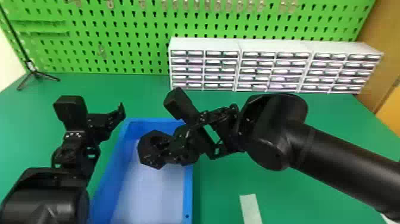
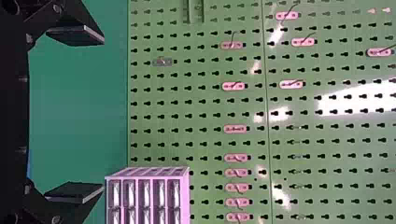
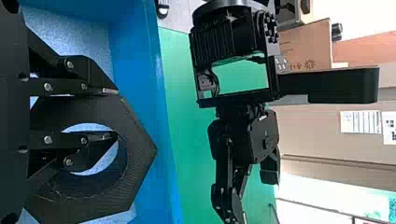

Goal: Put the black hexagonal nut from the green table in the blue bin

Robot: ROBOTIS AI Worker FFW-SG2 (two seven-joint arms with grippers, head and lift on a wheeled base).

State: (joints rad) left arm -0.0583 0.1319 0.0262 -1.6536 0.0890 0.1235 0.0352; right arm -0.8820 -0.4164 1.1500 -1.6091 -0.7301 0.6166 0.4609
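Over the right far part of the blue bin [image 1: 188, 193], the right gripper [image 1: 163, 147] holds the black hexagonal nut [image 1: 145, 150]. In the right wrist view, the right gripper [image 3: 112, 113] is shut on the wall of the nut [image 3: 140, 156], one finger inside its round hole and the other outside; the bin's blue wall [image 3: 140, 70] is behind. The left gripper [image 1: 113, 120] is above the table on the bin's left side. Its two fingers stand wide apart in the left wrist view, the left gripper [image 2: 77, 113] being open with nothing between them.
White drawer cabinets [image 1: 205, 46] line the back of the green table [image 1: 143, 95], before a green pegboard [image 1: 125, 35]. A small black tripod [image 1: 35, 73] stands at the back left. A pale strip [image 1: 250, 208] lies on the table right of the bin.
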